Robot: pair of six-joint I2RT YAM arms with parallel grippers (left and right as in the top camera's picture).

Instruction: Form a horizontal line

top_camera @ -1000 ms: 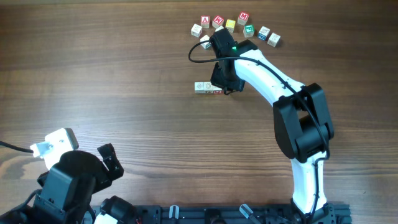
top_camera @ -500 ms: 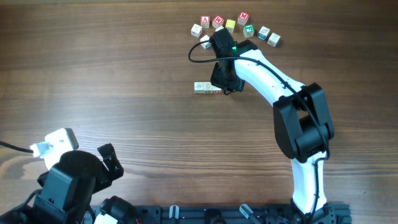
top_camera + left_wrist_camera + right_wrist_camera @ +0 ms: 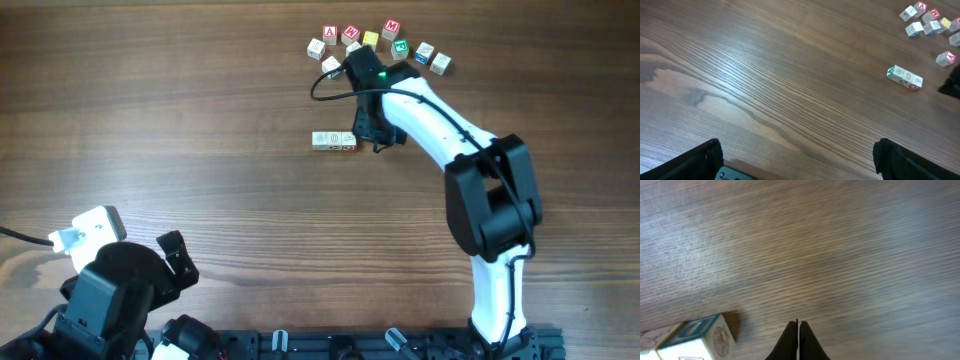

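A short bar of pale letter cubes, the horizontal line (image 3: 334, 141), lies on the wooden table left of my right gripper (image 3: 377, 143). It also shows in the left wrist view (image 3: 904, 77), and its end cube shows in the right wrist view (image 3: 690, 336). My right gripper (image 3: 798, 330) is shut and empty, its tips just right of the bar and apart from it. My left gripper (image 3: 797, 160) is open and empty, high over the table's front left, far from the bar.
Several loose cubes with red, green, blue and yellow faces (image 3: 370, 42) lie in an arc at the back, behind the right arm; they also show in the left wrist view (image 3: 930, 22). The right arm's black cable (image 3: 325, 88) loops above the bar.
My right gripper has moved a little to the right, away from the bar's right end. The bar and the left arm have not moved.
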